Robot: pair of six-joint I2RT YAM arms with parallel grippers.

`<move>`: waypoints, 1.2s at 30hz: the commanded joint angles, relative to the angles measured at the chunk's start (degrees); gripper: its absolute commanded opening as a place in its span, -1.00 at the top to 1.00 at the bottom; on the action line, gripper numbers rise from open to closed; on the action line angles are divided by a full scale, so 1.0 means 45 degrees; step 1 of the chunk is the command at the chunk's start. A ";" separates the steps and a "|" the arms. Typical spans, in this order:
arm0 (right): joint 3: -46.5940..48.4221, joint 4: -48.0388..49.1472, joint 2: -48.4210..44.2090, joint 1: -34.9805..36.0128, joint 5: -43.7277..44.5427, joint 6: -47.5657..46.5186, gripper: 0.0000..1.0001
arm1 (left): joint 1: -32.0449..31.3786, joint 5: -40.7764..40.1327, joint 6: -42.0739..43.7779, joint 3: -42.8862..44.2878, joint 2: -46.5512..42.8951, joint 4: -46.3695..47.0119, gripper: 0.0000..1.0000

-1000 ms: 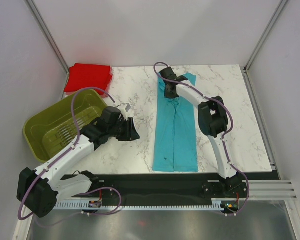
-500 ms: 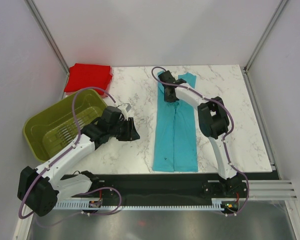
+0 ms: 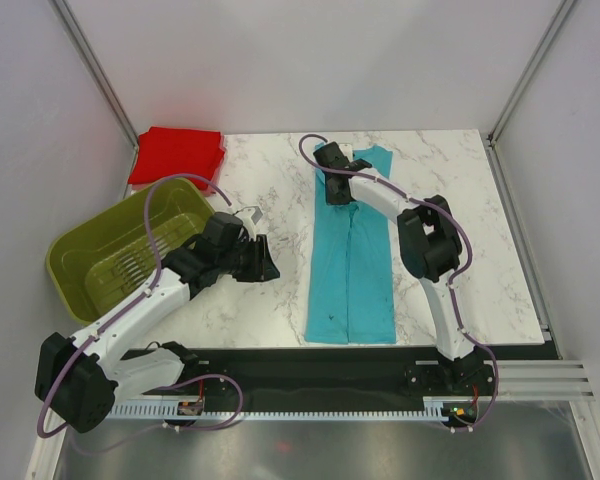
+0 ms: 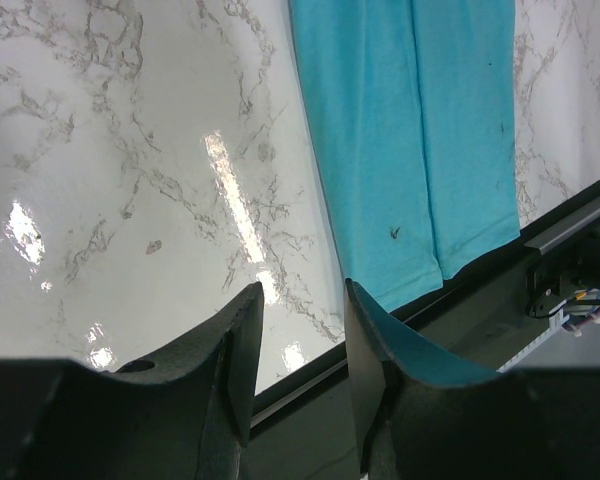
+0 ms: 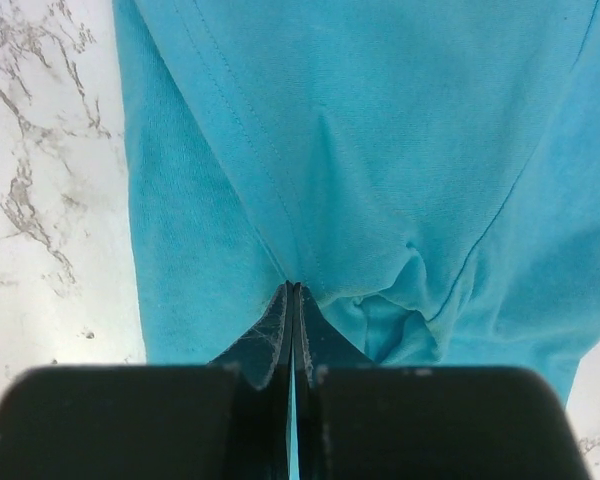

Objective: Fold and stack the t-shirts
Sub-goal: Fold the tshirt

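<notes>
The turquoise t-shirt (image 3: 352,270) lies folded into a long narrow strip down the middle-right of the marble table (image 3: 270,190). My right gripper (image 3: 339,196) is at the strip's far end, with jaws pressed together on a pinch of the cloth. In the right wrist view, the turquoise t-shirt (image 5: 380,130) puckers beside the right gripper (image 5: 294,287). The red t-shirt (image 3: 178,155) sits as a flat square bundle at the far left corner. My left gripper (image 3: 270,262) hovers open and holds nothing, left of the strip. In the left wrist view, the left gripper (image 4: 302,290) looks along the turquoise t-shirt (image 4: 420,130) toward its hem.
An olive-green slotted basket (image 3: 120,250) stands at the left, partly off the table beside the left arm. The table's near edge and a black rail (image 4: 570,225) run just below the shirt's hem. White walls close in the back and sides.
My right gripper has shifted slightly toward the near side at the shirt's far end, drawing the cloth there with it. The left arm has stayed still.
</notes>
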 commanded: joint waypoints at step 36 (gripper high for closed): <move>-0.1388 0.1055 -0.2024 -0.0016 -0.2039 0.0359 0.53 | 0.0102 0.0554 0.0135 0.0730 0.0510 -0.0022 0.07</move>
